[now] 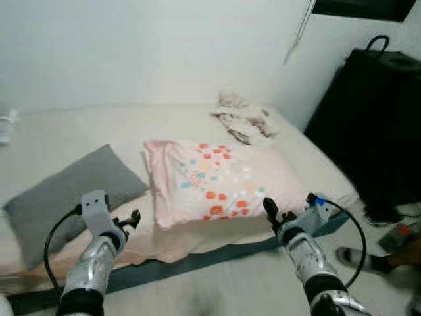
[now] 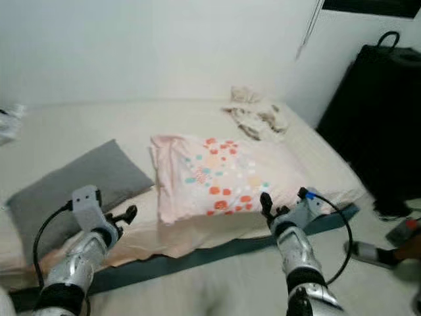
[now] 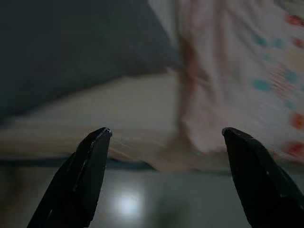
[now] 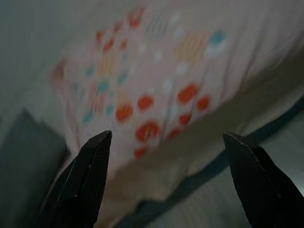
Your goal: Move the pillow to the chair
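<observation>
The right end effector (image 1: 271,209) is held out low in front of the robot, and its two black fingers are spread wide with nothing between them. The pink pillow (image 1: 220,178) with the orange and blue dots lies just past those fingers, a little to the robot's left of them, on the bed (image 1: 59,141). Its front edge is very near the fingertips, but they do not touch it. The left end effector (image 1: 128,220) is wide too and holds nothing. It points at the gap between the pink pillow and the gray pillow (image 1: 69,194), so the pink pillow's left end is just to the right of it. The pink pillow lies long from side to side, across the front of the robot, with one end near each arm. The right arm looks a bit nearer to it. I think both arms need to reach forward, one at each end
</observation>
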